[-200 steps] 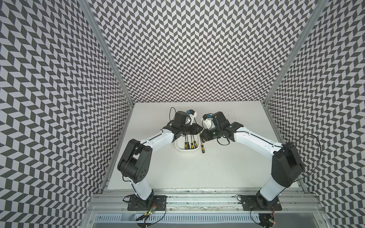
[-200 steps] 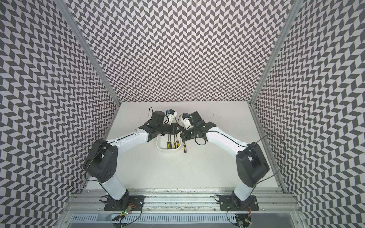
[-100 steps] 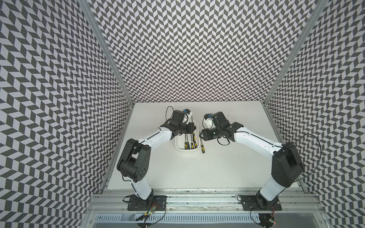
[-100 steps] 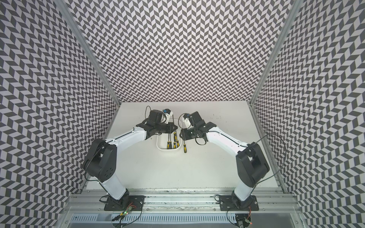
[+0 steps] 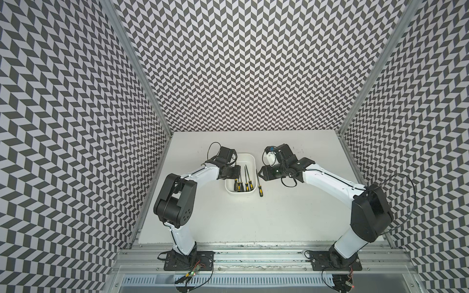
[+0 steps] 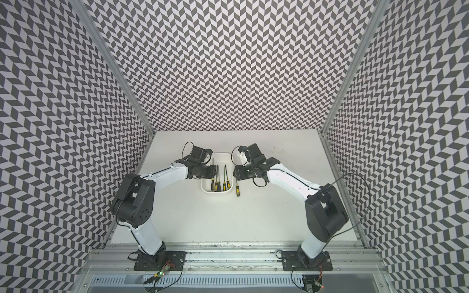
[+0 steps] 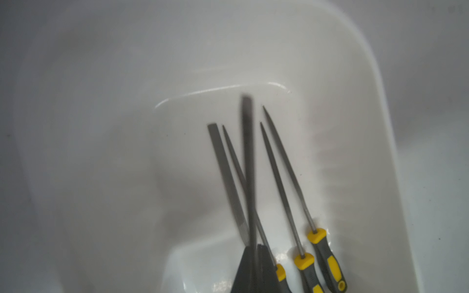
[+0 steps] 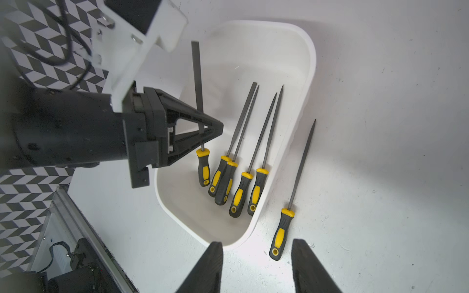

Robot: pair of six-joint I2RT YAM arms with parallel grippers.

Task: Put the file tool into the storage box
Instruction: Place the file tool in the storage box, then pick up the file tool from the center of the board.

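R gripper (image 8: 256, 256) has let go and backed off, jaws half apart, empty; L gripper (image 8: 214, 126) stays clamped mid-shaft on flat file (image 8: 196, 76), over box (image 8: 311, 76) (four files (image 8: 239, 195) already inside); handover looks done, drop next; loose file (image 8: 301, 162) on table (image 8: 380, 152) beside box.

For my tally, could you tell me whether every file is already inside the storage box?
No, one file lies on the table just outside the storage box.

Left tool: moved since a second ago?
Yes. The left tool, gripping a file, has shifted from above the right rim of the storage box toward its left rim.
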